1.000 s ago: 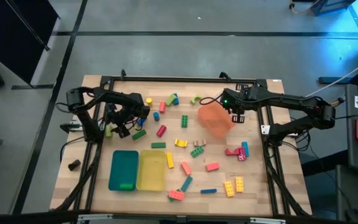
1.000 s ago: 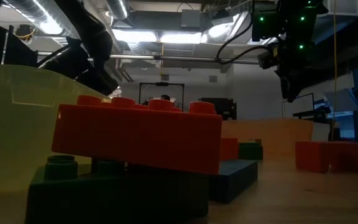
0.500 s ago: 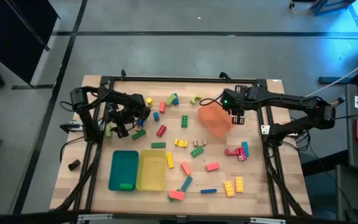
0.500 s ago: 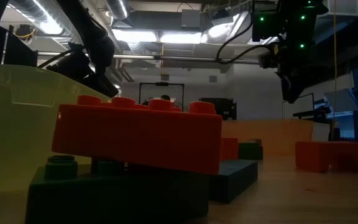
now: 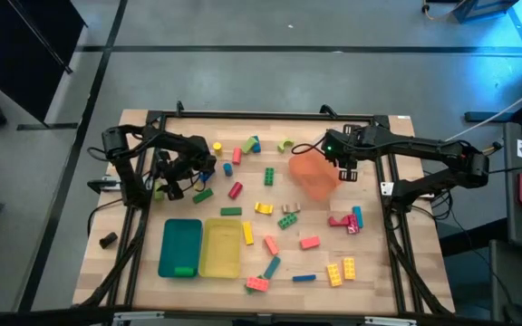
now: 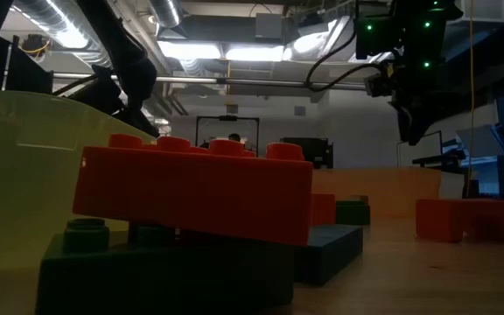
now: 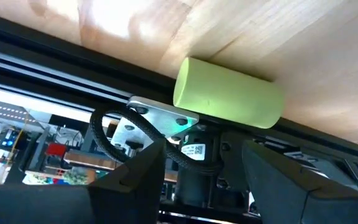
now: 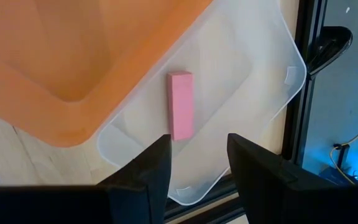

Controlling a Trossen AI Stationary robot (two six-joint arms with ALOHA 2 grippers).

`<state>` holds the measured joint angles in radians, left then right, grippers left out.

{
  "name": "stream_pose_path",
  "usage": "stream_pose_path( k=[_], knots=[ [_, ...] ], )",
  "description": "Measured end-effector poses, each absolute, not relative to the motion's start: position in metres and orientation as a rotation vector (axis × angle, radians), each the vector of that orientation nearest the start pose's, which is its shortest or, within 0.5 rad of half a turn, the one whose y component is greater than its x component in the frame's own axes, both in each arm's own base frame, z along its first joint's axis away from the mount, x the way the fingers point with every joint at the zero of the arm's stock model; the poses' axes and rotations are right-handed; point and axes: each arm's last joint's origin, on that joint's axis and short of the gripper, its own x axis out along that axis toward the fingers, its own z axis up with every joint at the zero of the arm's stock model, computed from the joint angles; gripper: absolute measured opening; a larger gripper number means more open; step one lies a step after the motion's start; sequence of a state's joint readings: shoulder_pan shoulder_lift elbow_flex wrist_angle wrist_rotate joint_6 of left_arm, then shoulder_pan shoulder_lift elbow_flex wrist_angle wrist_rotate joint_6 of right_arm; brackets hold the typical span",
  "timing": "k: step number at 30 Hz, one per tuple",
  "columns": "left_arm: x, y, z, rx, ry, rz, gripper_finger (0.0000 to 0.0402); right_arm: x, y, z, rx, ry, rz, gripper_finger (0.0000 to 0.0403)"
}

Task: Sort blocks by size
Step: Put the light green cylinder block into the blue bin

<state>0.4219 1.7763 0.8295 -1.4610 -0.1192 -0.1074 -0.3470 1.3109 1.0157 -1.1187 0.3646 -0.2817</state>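
Fingers (image 7: pixel 135 180) of the left gripper (image 5: pixel 172 181): half open, nothing between them, low at the table's left edge, facing a pale green cylinder (image 7: pixel 229 93) that lies against the frame rail.

Fingers (image 8: pixel 148 168) of the right gripper (image 5: pixel 347 170): partly apart, nothing seen between them, hanging over the far right of the table beside the orange tray (image 5: pixel 314 175). Below it, the clear tray (image 8: pixel 253 81) holds one pink block (image 8: pixel 180 104).

Blocks (image 5: pixel 309 242): most are loose on the wooden table (image 5: pixel 397 272), strewn from its middle to the right side, with a few near the left gripper. One green block (image 5: pixel 185 269) sits in the teal tray (image 5: pixel 180 246); the yellow tray (image 5: pixel 221 246) stands touching it.

Handling, by judgement: hard moulded plastic, light, rigid, not fragile. Smooth side walls may slip in a loose pinch; studded tops give no flat seat. Best taken across the two long flat sides, near the middle of a bar so it does not swing. Cylinders may roll when nudged.

Writing: none legible. A small printed sticker shows on the black part beside the metal bracket below the cylinder, too fine to read.
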Motion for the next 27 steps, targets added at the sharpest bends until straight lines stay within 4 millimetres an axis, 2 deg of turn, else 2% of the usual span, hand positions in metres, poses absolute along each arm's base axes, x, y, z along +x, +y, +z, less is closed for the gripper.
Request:
stream_pose_path(
  k=[13,23,27],
  knots=[
    [0.177,0.083,0.129,-0.413,2.338,0.398,0.0195,0.202,-0.084,0.251,-0.236,1.514,-0.380,0.0159],
    [0.175,0.080,0.124,-0.472,2.333,0.380,0.0150,0.202,-0.084,0.251,-0.235,1.520,-0.378,0.0159],
    [0.168,0.076,0.116,-0.512,2.329,0.391,0.0133,0.202,-0.084,0.251,-0.235,1.520,-0.378,0.0159]
  ],
)
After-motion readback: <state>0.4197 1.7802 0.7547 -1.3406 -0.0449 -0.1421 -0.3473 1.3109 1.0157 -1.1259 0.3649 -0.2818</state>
